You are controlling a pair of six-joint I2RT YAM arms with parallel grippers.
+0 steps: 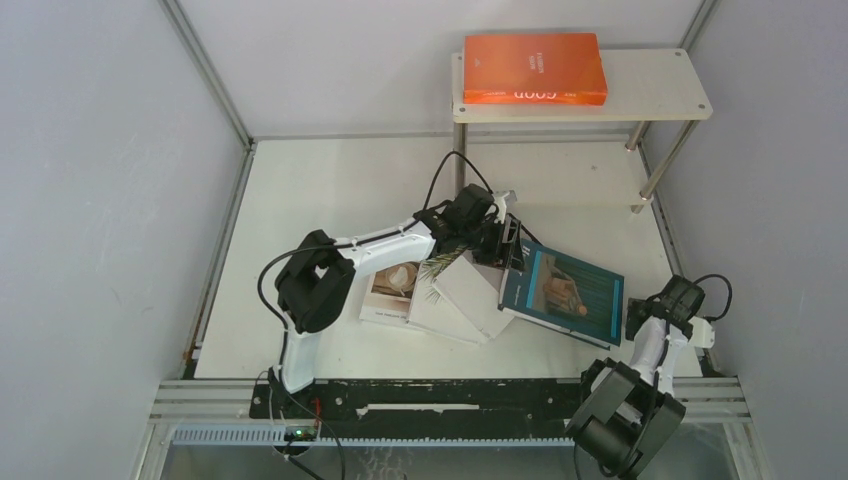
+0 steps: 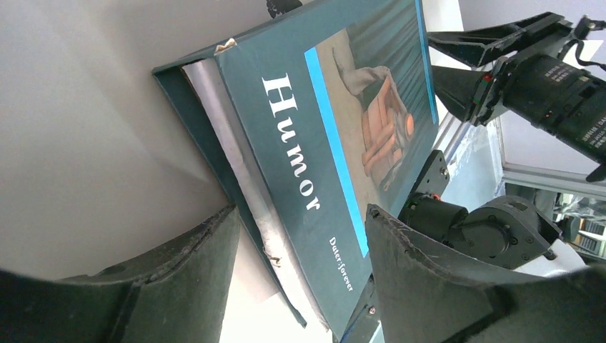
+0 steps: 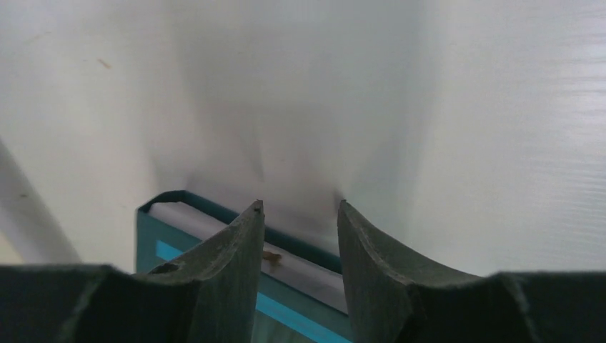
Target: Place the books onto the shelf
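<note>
shelf (image 1: 680, 95) sits at the back right of the desk (image 1: 300, 190), orange book (image 1: 535, 68) lying flat on the left part of its top board; the front-left metal leg (image 1: 459, 160) stands just behind the left hand (image 2: 301, 211). The other four books are fanned in an overlapping heap mid-desk between the arms: coffee-cup book (image 1: 385, 300) leftmost, then palm-leaf book (image 1: 435, 305), grey-white book (image 1: 478, 290), and teal book (image 1: 565, 295) on the right, its title end lapping over the grey-white one. The left arm (image 1: 380, 245) reaches across the heap and covers part of the coffee-cup and palm-leaf covers, with a black cable looping above its wrist. Left hand is at the teal book's back-left corner, fingers (image 2: 179, 264) spread wide, straddling the title end; the book runs diagonally through the gap, "Humor" cover facing the camera, and pale surface shows between the book and one finger, so it isn't clamped. Can't tell if the other finger touches the cover. Right hand (image 3: 300, 207) is low at the teal book's right edge, fingers apart, nothing pinched; the book's page edge runs under the fingertips and the rest of the gap shows bare desk. Grey enclosure walls (image 1: 100, 200) close in on both sides
</note>
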